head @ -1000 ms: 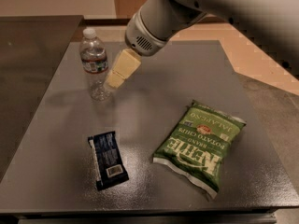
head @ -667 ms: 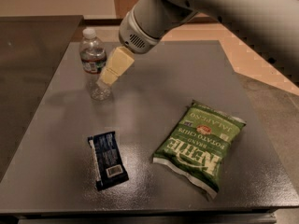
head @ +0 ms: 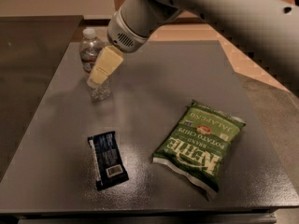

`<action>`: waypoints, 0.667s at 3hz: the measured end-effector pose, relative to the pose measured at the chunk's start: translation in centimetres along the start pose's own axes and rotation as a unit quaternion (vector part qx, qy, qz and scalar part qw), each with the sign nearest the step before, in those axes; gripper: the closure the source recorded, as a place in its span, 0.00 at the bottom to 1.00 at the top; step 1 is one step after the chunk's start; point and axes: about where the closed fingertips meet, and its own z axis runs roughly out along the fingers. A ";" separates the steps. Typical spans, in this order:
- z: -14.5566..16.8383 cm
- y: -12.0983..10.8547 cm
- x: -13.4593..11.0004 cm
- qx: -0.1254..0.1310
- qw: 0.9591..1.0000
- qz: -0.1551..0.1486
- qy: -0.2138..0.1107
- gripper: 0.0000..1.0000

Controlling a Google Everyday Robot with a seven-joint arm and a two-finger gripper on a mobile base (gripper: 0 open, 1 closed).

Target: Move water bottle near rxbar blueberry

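Observation:
The water bottle (head: pixel 91 55), clear plastic with a white cap and a dark label band, stands upright at the far left of the grey table (head: pixel 154 83). The rxbar blueberry (head: pixel 108 159), a flat dark navy wrapper with a white barcode patch, lies near the front left. My gripper (head: pixel 102 70) comes in from the upper right. Its pale yellow finger (head: pixel 106 65) lies across the front of the bottle's body, at the bottle's right side. The bottle's lower part shows below the finger.
A green Kettle jalapeño chip bag (head: pixel 201 145) lies at the front right of the table. A darker counter (head: pixel 32 41) adjoins the table on the left. The table's front edge (head: pixel 140 213) runs along the bottom.
The arm has swung left, carrying the gripper from just right of the bottle to over its body. The bottle, bar and chip bag have not moved.

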 end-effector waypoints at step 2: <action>1.0 1.0 -1.3 -0.020 1.000 -0.001 -0.015 0.24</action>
